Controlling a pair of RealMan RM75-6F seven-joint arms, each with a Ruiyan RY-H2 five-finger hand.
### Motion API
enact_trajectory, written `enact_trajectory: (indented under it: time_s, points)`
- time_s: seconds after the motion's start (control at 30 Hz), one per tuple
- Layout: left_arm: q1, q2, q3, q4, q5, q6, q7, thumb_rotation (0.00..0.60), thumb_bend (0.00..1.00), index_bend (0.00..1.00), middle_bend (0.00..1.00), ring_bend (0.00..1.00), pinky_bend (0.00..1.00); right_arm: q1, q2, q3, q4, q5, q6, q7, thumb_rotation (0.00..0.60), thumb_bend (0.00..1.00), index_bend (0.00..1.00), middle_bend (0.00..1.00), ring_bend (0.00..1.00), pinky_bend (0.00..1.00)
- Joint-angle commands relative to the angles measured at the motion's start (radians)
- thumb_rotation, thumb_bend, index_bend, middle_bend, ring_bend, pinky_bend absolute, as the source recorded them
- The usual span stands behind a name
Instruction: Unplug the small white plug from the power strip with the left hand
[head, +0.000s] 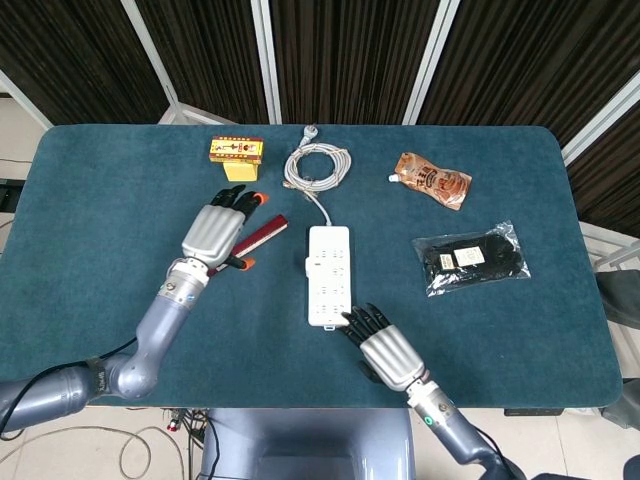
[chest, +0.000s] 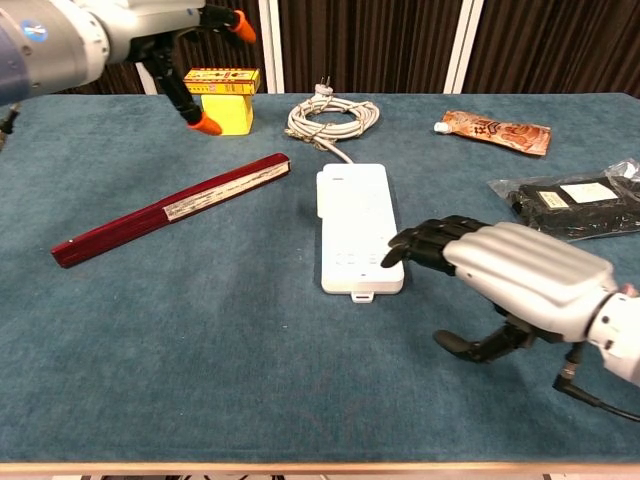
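The long white plastic power strip (head: 329, 275) lies mid-desk on the blue felt desk (head: 120, 200), with the small white plug (chest: 322, 197) seated at its left edge near the cord end. The left hand (head: 218, 232) hovers above the dark red folded fan (chest: 170, 208), fingers spread and holding nothing, well short of the plug. The right hand (chest: 505, 268), also open and empty, has its dark fingertips (chest: 400, 250) at the strip's near right corner; whether they press on it I can't tell. To do this well, I'd say pin the strip firmly with the right, bring the left down beside the plug, pinch its sides, and pull straight out of the socket.
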Motion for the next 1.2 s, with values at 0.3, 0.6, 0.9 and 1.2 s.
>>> enact_trajectory:
  time_s: [0.3, 0.6, 0.9, 1.2]
  points:
    - [-0.094, -0.071, 0.011, 0.05, -0.079, 0.0, 0.038, 0.6, 0.05, 0.15, 0.13, 0.01, 0.11, 0.071, -0.094, 0.057, 0.055, 0.103, -0.082, -0.025, 0.6, 0.47, 0.01, 0.1, 0.05, 0.09]
    - [-0.143, -0.099, 0.02, 0.084, -0.108, -0.007, 0.042, 0.6, 0.05, 0.15, 0.13, 0.01, 0.11, 0.105, -0.152, 0.07, 0.104, 0.177, -0.121, -0.062, 0.6, 0.47, 0.0, 0.1, 0.05, 0.09]
    - [-0.191, -0.145, 0.043, 0.12, -0.125, -0.012, 0.056, 0.6, 0.05, 0.18, 0.19, 0.05, 0.13, 0.112, -0.174, 0.058, 0.149, 0.207, -0.118, -0.067, 0.6, 0.47, 0.09, 0.1, 0.05, 0.09]
    - [-0.246, -0.232, 0.046, 0.173, -0.164, 0.022, 0.087, 0.6, 0.11, 0.31, 0.36, 0.1, 0.17, 0.115, -0.171, 0.036, 0.156, 0.186, -0.101, -0.028, 0.6, 0.47, 0.1, 0.1, 0.05, 0.09]
